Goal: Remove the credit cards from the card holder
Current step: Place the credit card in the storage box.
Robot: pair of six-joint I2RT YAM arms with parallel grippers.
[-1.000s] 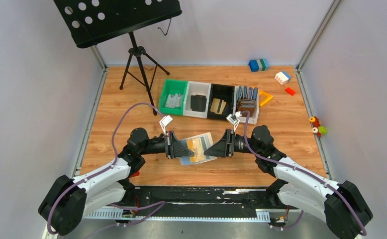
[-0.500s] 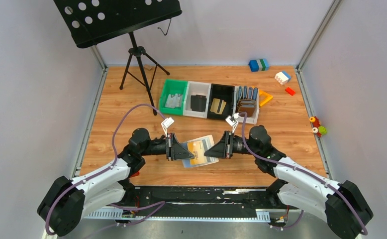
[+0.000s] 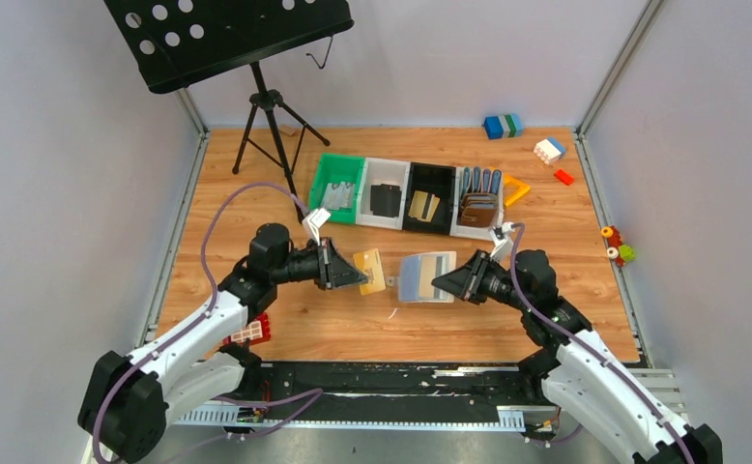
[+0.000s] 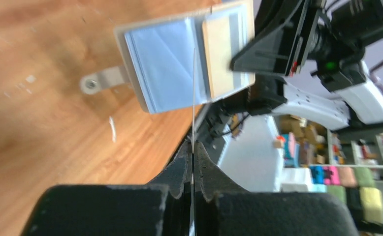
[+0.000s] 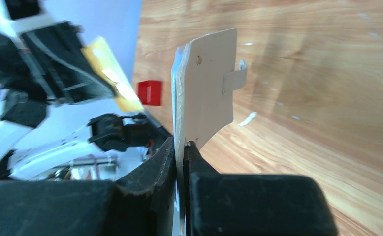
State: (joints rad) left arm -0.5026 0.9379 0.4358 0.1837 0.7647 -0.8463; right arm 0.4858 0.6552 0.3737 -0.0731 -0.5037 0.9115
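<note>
1. Jaws first: the left gripper [image 3: 355, 275] is pressed tight on a gold card [image 3: 370, 270], pinching it by one edge. In its wrist view the card shows only as a thin upright line [image 4: 193, 98].
2. The right gripper [image 3: 444, 282] is clamped on the holder [image 3: 426, 277], gripping its right-hand edge.
3. Card and holder are apart, with a strip of bare table [image 3: 256, 193] between them. Both are near the middle, in front of the row of bins.
4. The holder is open, its blue-grey pockets facing the left arm. A second card [image 4: 224, 49], also gold, sits in the pocket nearest the right gripper.
5. The tab [image 4: 103, 81] sticks out from the holder's far edge, on the left arm's side.
6. Behind them are a green bin [image 3: 338, 188], a black bin [image 3: 428, 205] with gold cards, and brown wallets [image 3: 479, 203] in the end bin.
7. A red block [image 5: 149, 92] lies by the left arm.
</note>
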